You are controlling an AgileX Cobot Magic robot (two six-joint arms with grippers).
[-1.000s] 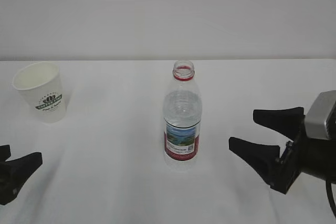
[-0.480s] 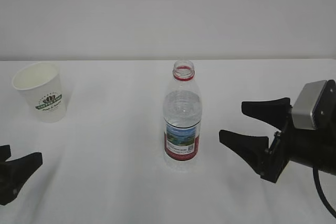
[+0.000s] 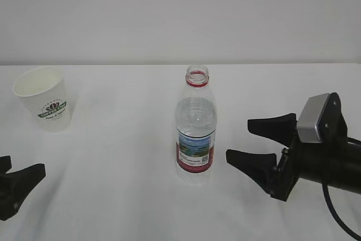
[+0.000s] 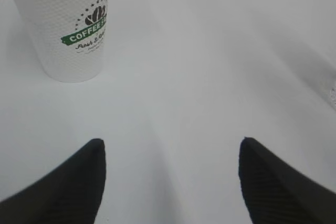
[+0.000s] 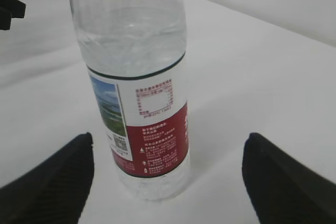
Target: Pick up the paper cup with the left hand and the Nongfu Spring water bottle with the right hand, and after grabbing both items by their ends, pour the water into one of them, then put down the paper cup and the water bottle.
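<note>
The paper cup point(image 3: 43, 99) is standing upright at the far left of the bench point(image 3: 124, 156), well ahead of the left tool point(image 3: 12, 187), which is sitting open and empty. The uncapped water bottle point(image 3: 196, 128) is standing at centre; the right tool point(image 3: 254, 142), open and holding nothing, is facing its label and should be straddling the bottle squarely before closing.

The small white tapered paper cup point(image 4: 62, 24) carries a dark bean logo above a green band reading "COFFEE", cut off by the curve, with illegible script beneath. The clear ribbed plastic bottle's point(image 5: 136, 85) red-and-landscape label bears a QR code and tiny unreadable print.
</note>
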